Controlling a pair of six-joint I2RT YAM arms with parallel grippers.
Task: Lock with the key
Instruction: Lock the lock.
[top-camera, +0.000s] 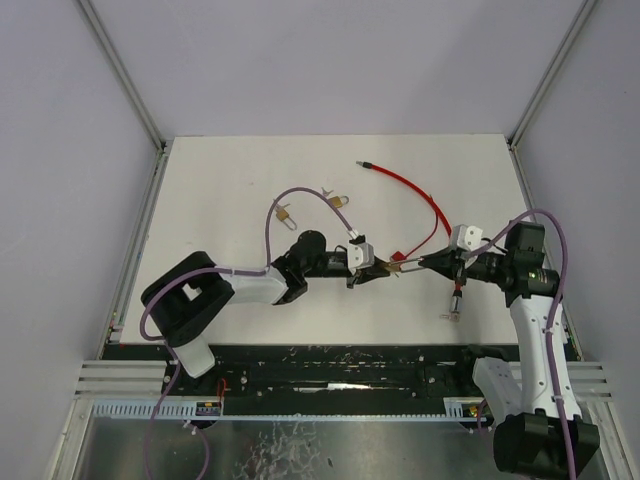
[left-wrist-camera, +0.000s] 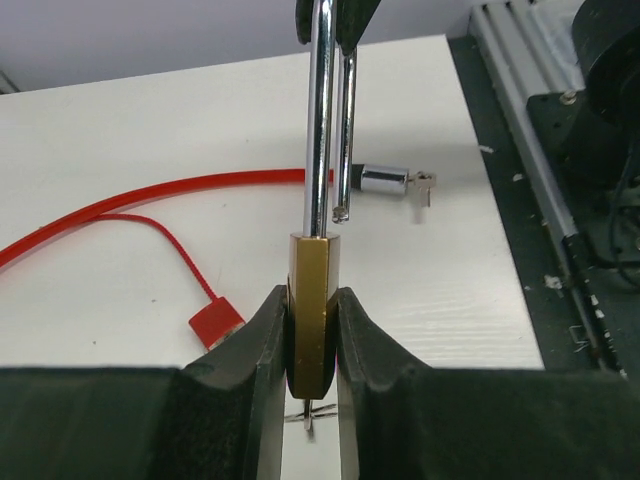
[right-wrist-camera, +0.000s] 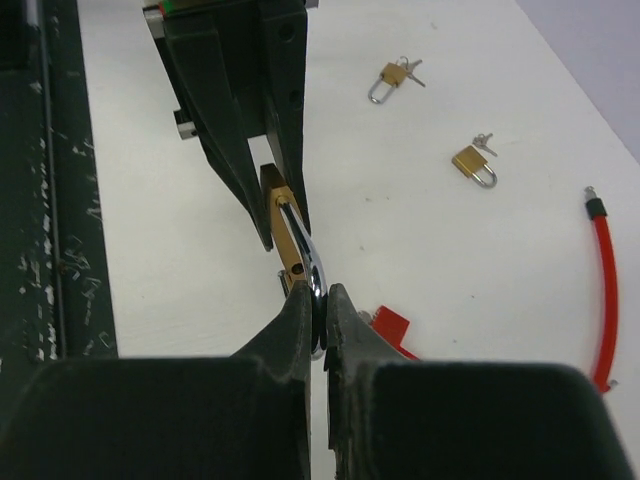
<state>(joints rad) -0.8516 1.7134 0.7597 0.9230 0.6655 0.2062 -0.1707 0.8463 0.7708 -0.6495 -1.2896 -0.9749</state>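
A brass padlock (top-camera: 384, 266) hangs between my two grippers above the table. My left gripper (top-camera: 370, 264) is shut on its brass body (left-wrist-camera: 313, 300). My right gripper (top-camera: 424, 263) is shut on its chrome shackle (right-wrist-camera: 312, 268), seen at the top of the left wrist view (left-wrist-camera: 320, 120). The shackle is open: its free end (left-wrist-camera: 341, 212) hangs clear of the body. A small key (left-wrist-camera: 309, 417) shows just under the padlock body. A chrome lock cylinder with keys (top-camera: 457, 304) lies on the table below my right gripper.
A red cable lock (top-camera: 415, 190) curves across the back right, its red end piece (left-wrist-camera: 215, 325) lying near the padlock. Two small brass padlocks with keys (top-camera: 285, 215) (top-camera: 340, 202) lie behind the left arm. The black rail (top-camera: 330, 365) runs along the near edge.
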